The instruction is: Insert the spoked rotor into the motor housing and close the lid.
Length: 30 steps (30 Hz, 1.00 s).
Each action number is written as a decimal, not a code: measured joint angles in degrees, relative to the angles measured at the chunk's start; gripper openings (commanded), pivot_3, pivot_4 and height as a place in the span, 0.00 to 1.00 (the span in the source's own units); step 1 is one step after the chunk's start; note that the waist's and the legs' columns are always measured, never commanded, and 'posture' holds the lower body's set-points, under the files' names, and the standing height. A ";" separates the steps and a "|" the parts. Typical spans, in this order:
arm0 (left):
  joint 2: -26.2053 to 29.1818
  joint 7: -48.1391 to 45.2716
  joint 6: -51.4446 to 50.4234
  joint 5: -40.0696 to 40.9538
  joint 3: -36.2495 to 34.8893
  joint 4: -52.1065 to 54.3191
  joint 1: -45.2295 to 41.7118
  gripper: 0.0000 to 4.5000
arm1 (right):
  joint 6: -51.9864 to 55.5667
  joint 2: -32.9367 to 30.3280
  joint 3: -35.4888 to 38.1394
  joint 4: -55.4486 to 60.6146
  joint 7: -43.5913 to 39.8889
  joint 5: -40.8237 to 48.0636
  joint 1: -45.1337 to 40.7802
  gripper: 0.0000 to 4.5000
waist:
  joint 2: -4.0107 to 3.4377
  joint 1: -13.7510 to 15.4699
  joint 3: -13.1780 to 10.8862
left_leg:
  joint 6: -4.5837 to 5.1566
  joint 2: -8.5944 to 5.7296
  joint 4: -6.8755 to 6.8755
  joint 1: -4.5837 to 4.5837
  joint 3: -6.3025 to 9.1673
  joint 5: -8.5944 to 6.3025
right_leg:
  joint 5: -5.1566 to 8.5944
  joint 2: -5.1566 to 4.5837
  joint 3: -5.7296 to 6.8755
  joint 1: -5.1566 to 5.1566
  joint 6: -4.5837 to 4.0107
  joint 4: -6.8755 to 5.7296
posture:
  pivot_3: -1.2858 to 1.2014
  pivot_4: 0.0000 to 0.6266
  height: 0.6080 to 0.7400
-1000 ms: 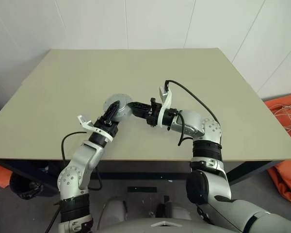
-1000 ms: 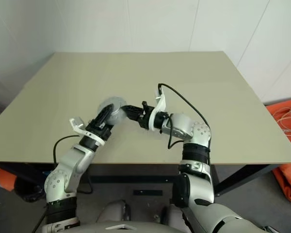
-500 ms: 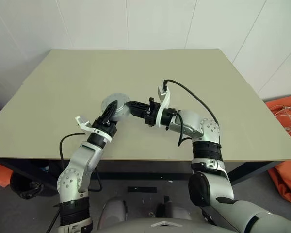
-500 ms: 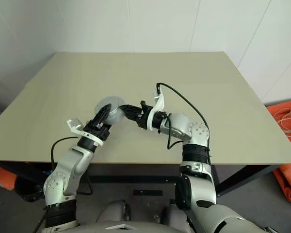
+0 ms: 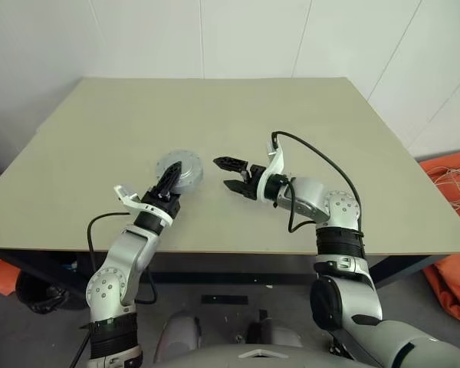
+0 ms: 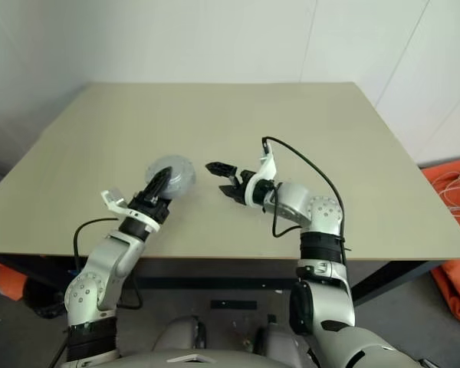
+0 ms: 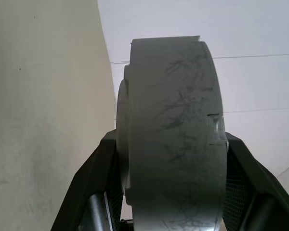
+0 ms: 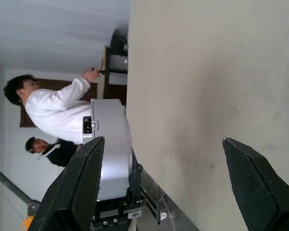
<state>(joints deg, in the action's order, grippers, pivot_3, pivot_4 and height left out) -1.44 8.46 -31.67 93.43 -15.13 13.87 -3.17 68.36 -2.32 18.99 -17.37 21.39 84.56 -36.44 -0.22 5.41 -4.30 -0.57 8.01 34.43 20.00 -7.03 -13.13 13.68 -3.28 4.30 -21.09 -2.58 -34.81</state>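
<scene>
From my station, the left tool [image 5: 169, 186] is clamped across a closed-looking round silver unit, which I take to be the motor housing [image 5: 179, 168] with the lid [image 7: 121, 144] seated on it, held level well above the surface [image 5: 307, 115], near its left-middle. The left wrist view shows scuffed metal wall between both fingers, with a seam towards one side. I cannot see the spoked rotor, so I judge it is already inside and the closing step done or nearly so; whether the lid is fully seated I cannot tell. The right tool [image 5: 231, 173] hangs beside the unit, spread wide and holding nothing. I can read no brand, label or writing anywhere on the parts.
</scene>
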 measured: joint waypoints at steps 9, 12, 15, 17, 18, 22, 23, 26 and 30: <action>-0.17 0.02 6.27 -7.84 -3.07 -0.65 -1.56 0.47 | -0.13 -2.30 0.45 0.00 -1.23 -1.45 2.25 0.99 | 0.02 -0.06 0.01 | 0.00 0.00 0.09 0.00 0.01 0.00 | -0.02 0.00 0.00 0.03 0.04 -0.01 | 0.52 0.00 1.00; -0.93 1.11 9.26 -11.58 -4.60 -3.01 -2.97 0.47 | -0.12 -2.37 0.51 0.00 -1.39 -1.45 2.24 0.99 | 0.03 -0.05 0.01 | 0.00 0.00 0.14 0.02 0.02 0.00 | -0.04 0.00 0.00 0.03 0.07 -0.02 | 0.52 0.00 1.00; -1.15 2.22 11.73 -14.03 -6.35 -4.38 -3.56 0.47 | -0.13 -2.41 0.53 0.00 -1.61 -1.66 2.24 0.99 | 0.10 -0.07 0.01 | 0.01 0.00 0.16 0.04 0.02 0.00 | -0.05 0.00 0.00 0.03 0.08 -0.01 | 0.52 0.00 1.00; -1.23 2.59 13.08 -15.10 -7.81 -5.10 -3.72 0.47 | -0.11 -2.54 0.52 0.00 -1.85 -1.92 2.24 0.99 | 0.12 -0.05 0.01 | 0.01 0.01 0.17 0.05 0.03 0.00 | -0.05 0.00 0.00 0.02 0.08 -0.01 | 0.52 0.00 1.00; -1.32 2.84 13.68 -15.57 -8.41 -5.33 -3.87 0.47 | -0.02 -2.54 0.52 0.00 -2.01 -2.09 2.24 0.99 | 0.13 -0.04 0.01 | 0.01 0.01 0.17 0.05 0.03 0.00 | -0.05 0.00 0.00 0.02 0.08 -0.01 | 0.52 0.00 1.00; -1.89 3.47 15.91 -17.30 -10.13 -5.77 -4.99 0.47 | 0.71 -2.52 0.42 0.00 -2.55 -2.85 2.24 0.99 | 0.21 0.07 0.02 | 0.01 0.01 0.20 0.05 0.05 0.00 | -0.05 -0.01 0.01 0.04 0.08 -0.02 | 0.52 0.00 1.00; -2.13 3.57 16.48 -17.57 -10.51 -5.77 -5.18 0.47 | 0.81 -2.51 0.43 -0.02 -2.57 -3.01 2.24 0.99 | 0.23 0.05 0.02 | 0.01 0.00 0.21 0.05 0.05 0.00 | -0.06 -0.01 0.01 0.05 0.09 -0.01 | 0.52 0.00 1.00; -3.06 3.92 18.38 -19.34 -11.22 -5.79 -5.49 0.47 | 1.06 -2.51 0.47 -0.13 -2.82 -3.45 2.23 0.99 | 0.31 0.02 0.05 | 0.01 0.01 0.22 0.05 0.05 0.00 | -0.07 -0.01 0.01 0.05 0.09 -0.03 | 0.52 0.00 1.00; -3.26 5.21 21.19 -21.42 -12.41 -5.81 -5.75 0.47 | 1.36 -2.50 0.52 -0.29 -3.20 -3.68 2.21 0.99 | 0.39 0.00 0.08 | 0.01 0.02 0.23 0.05 0.05 0.00 | -0.07 -0.01 0.01 0.05 0.09 -0.04 | 0.52 0.00 1.00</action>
<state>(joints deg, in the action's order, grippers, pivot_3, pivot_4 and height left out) -4.70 13.67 -10.48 72.01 -27.54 8.06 -8.92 69.72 -4.83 19.51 -17.67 18.19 80.88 -34.23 0.16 5.40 -4.22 -0.56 8.03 34.66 20.05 -6.98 -13.14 13.61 -3.29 4.31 -21.04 -2.50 -34.84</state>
